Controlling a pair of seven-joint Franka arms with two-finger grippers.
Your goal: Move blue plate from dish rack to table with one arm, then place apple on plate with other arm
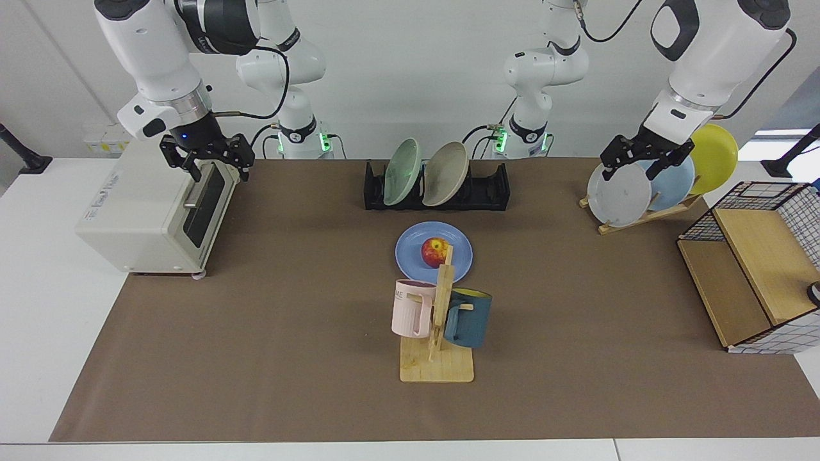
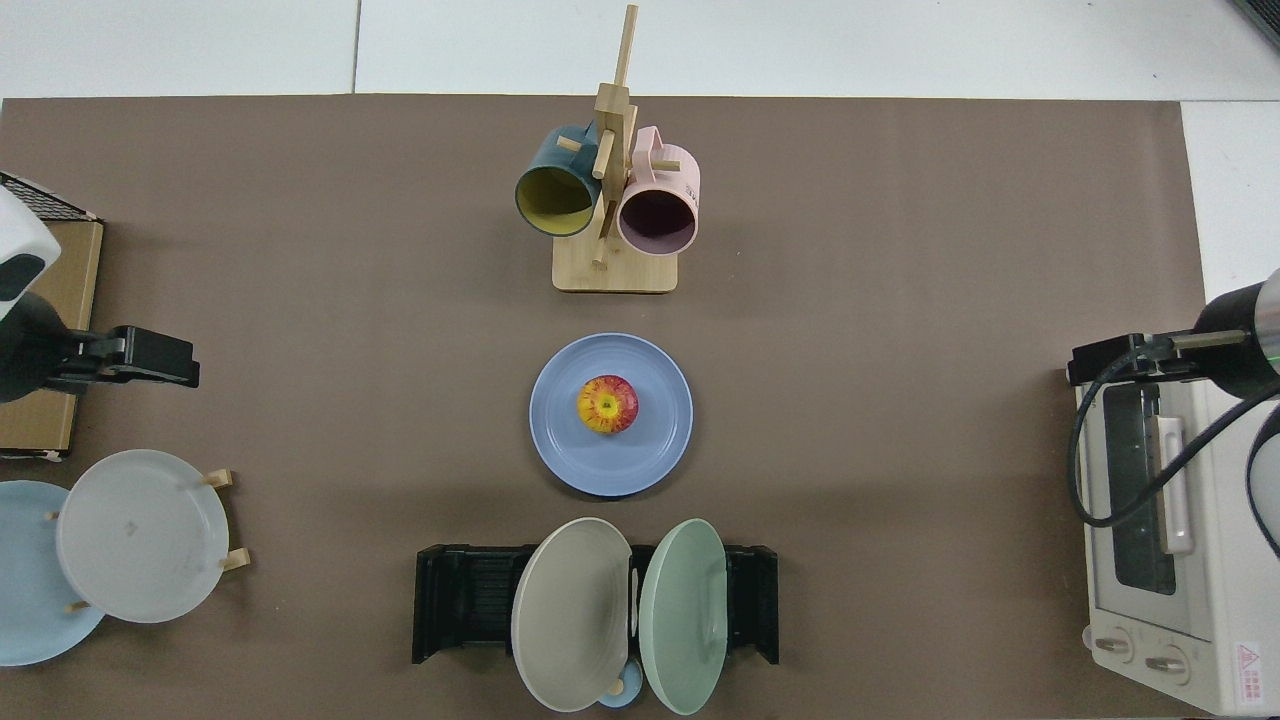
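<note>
- The apple (image 1: 435,251) is sitting upright in the middle of the blue plate (image 1: 410,246), its stem dimple facing up in the top view (image 2: 607,404).
- The blue plate is lying flat on the brown-matted surface (image 1: 288,307), between the dish rack (image 1: 490,192) and the wooden mug tree (image 1: 441,320), apart from both.
- The dish rack is holding only a green plate (image 1: 401,171) and a beige plate (image 1: 444,173).
- The right claw (image 1: 206,160) is hanging released and empty above the toaster oven (image 1: 147,211), well apart from the plate.
- The left claw (image 1: 647,155) is waiting, released and empty, above the grey plate (image 1: 618,195) on the slanted wooden stand.
- Both steps are looking finished; I judge nothing further is called for beyond keeping both arms clear.
</note>
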